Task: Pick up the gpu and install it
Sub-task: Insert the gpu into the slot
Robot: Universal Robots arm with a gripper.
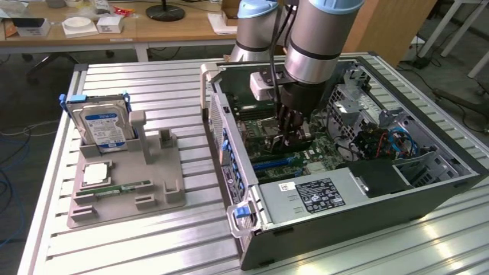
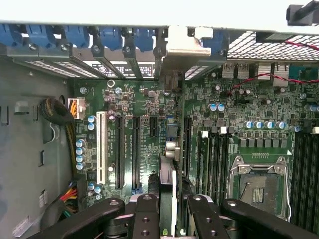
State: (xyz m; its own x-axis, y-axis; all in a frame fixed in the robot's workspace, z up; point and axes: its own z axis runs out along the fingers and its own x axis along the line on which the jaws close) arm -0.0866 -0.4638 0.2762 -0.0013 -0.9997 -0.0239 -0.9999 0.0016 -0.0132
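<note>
My gripper (image 1: 292, 134) reaches down into the open computer case (image 1: 344, 229), over the motherboard (image 2: 129, 124). In the wrist view the gpu (image 2: 168, 179) stands edge-on between the two black fingers (image 2: 147, 214), which are shut on it. Its silver end bracket (image 2: 182, 47) sits against the case's rear slot wall, beside the blue slot latches. The card's lower edge lines up over a long black expansion slot (image 2: 187, 144); whether it is seated I cannot tell. In the exterior view the gpu (image 1: 284, 150) shows as a dark card under the gripper.
A grey fixture tray (image 1: 157, 195) on the slatted table holds an upright hard drive (image 1: 103, 123), a CPU (image 1: 95, 172) and a RAM stick (image 1: 114, 188). Inside the case are the power supply (image 1: 313, 195), cables (image 1: 382, 140) and the empty CPU socket (image 2: 259, 184).
</note>
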